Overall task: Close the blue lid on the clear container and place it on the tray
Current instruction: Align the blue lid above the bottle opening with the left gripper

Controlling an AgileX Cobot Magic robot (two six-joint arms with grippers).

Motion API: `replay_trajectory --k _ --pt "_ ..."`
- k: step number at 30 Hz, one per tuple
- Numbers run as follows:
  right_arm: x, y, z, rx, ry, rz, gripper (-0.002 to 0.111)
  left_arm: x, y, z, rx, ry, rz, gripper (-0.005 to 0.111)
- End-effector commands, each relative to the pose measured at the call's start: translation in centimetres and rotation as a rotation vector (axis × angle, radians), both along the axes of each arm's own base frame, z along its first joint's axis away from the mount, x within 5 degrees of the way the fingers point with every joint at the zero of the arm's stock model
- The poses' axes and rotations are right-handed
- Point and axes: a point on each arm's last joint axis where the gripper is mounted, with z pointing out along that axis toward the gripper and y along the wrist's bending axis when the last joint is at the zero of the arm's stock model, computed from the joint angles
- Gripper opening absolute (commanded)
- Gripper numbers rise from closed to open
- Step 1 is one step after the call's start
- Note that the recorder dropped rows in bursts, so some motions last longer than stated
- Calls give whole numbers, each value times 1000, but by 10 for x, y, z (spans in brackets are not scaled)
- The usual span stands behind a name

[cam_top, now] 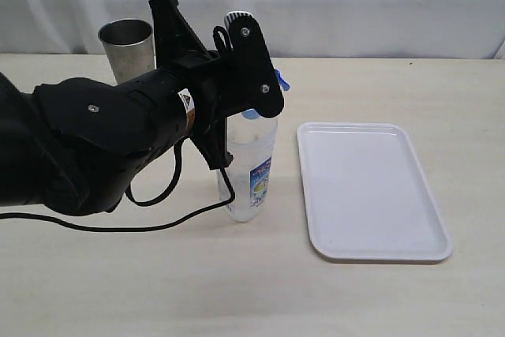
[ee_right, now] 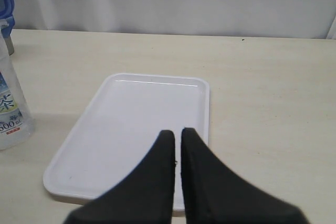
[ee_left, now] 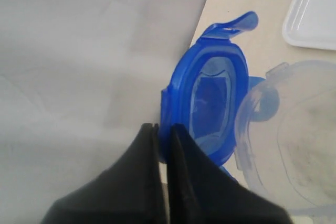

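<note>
Left gripper (ee_left: 164,145) nearly shut, tips pressed against rim of the blue lid (ee_left: 210,98); whether pinching or just pushing, cannot tell. Lid seen hinged open, standing on edge beside mouth of the clear container (ee_left: 294,145), one snap flap sticking out. Probably held that way to swing lid over onto the opening; closing step judged not yet done.

Right gripper (ee_right: 177,145) fingers together, clamped on nothing, held short of the tray (ee_right: 131,129), pointing toward it. Likely parked there out of the way, waiting for the transfer.

Nearest front edge of counter: bare surface, black cable trailing. Next back, mid-counter: clear container (cam_top: 251,171) upright, printed label facing front, left arm above it hiding most of the top. Looked empty or nearly so; faint haze on inside wall, contents not certain. Just right of it, apart from it: tray (cam_top: 371,195), flat, white, nothing in it, long side running front to back. Placed close enough for a short carry once lid snapped.

Toward back edge, left side: steel tumbler (cam_top: 126,46) upright, open mouth up, inside not visible. Not part of task.
</note>
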Motion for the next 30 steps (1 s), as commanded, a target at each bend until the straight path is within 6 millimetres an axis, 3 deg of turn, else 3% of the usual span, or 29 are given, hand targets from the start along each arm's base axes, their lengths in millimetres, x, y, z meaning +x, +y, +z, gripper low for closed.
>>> replay_trajectory --k 1,10,25,30 --pt "0 0 -1 2 0 -5 4 0 1 1 15 -16 9 0" --pt "0 0 -1 2 0 -5 4 5 -6 18 -11 -55 1 0" --pt "0 0 -1 2 0 -5 4 4 -7 17 -6 -49 -16 0" --pt "0 0 -1 2 0 -5 4 -6 -14 19 8 -79 -15 0"
